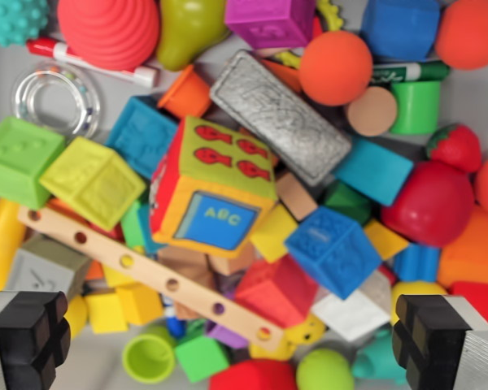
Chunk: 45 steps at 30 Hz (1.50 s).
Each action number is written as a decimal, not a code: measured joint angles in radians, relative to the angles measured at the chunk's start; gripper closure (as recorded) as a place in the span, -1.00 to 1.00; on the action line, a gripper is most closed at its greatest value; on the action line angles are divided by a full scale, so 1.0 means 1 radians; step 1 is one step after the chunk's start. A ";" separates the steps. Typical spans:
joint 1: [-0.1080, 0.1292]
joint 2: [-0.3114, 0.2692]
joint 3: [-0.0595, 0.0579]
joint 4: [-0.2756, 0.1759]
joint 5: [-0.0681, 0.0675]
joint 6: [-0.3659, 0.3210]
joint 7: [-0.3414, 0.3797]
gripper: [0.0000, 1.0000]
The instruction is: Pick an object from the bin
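Gripper (244,337): pads (28,333) spread wide apart, holding nothing, above the pile.
Bin (4,69): grey floor bare at the wrist view's upper and lower left, otherwise crammed with toys.
Fabric ABC cube (215,191): centre, atop the heap.
Wooden strip (150,276): slanting beneath it.
Room: out of sight.

The grey brick (280,117) looks rough and metallic, the holed strip (150,272) bare matt wood, the ABC cube (214,186) soft cloth, the ring (55,99) clear glossy plastic.
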 joint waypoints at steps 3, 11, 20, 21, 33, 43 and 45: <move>0.000 0.000 0.000 0.000 0.000 0.000 0.000 -1.00; 0.000 0.000 0.000 0.000 0.000 0.000 0.000 -1.00; 0.002 0.002 0.000 -0.014 0.000 0.010 0.017 -1.00; 0.003 0.003 0.000 -0.017 0.000 0.014 0.022 -1.00; 0.020 0.019 0.000 -0.071 -0.007 0.076 0.101 -1.00; 0.038 0.043 0.000 -0.124 -0.018 0.143 0.193 -1.00; 0.043 0.051 0.000 -0.135 -0.021 0.159 0.215 -1.00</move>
